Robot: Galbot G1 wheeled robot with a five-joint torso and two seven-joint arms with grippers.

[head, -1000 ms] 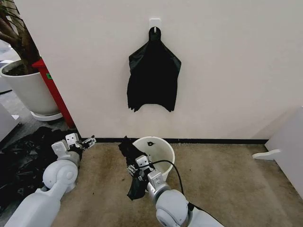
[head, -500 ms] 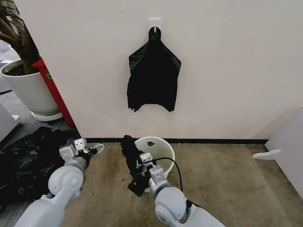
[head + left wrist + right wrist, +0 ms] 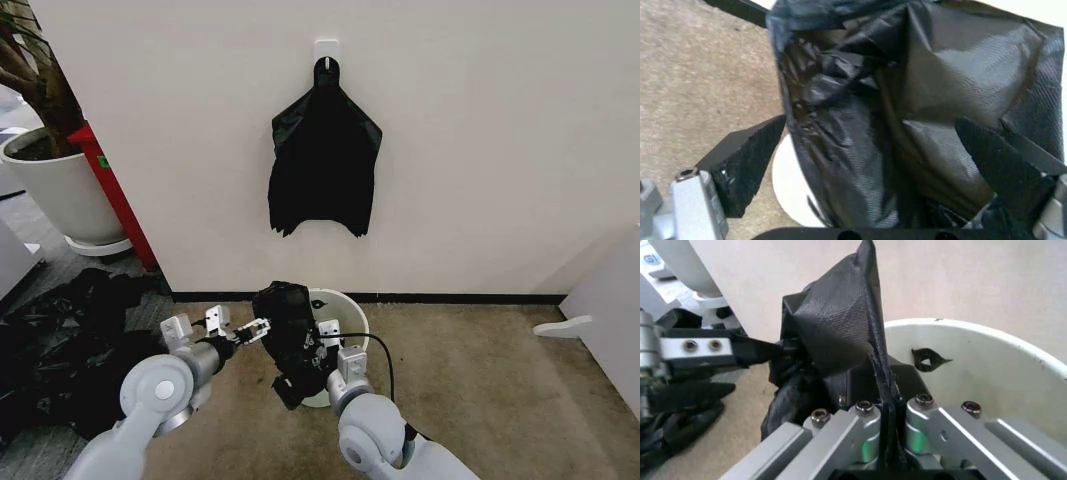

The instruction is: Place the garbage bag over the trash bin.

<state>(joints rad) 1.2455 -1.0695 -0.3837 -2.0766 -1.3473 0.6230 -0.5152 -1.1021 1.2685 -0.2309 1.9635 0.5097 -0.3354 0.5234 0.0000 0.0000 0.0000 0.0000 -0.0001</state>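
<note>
Largest item in play: the small round white plastic trash bin [image 3: 345, 312], tapering like a bucket, stands on the brown carpet [image 3: 480, 380] close to the white wall [image 3: 480, 150], mouth up, so a bag can be drawn down over its rim; a small black mark sits at the rim on the wall side. Held up over the bin's near-left rim is the thin, glossy, wrinkled black plastic garbage bag [image 3: 288, 330], not yet spread round the opening. It hangs bunched, judged to be mid-handover so its mouth can be pulled apart. The right gripper [image 3: 883, 415] has its fingers pressed together on a fold of the bag, just above the bin rim, which keeps one edge anchored. The left gripper [image 3: 873, 165] comes in from the bin's left with fingers spread apart on either side of the film, not clamped, presumably to take the opposite edge. Bag mouth orientation: cannot tell.
</note>
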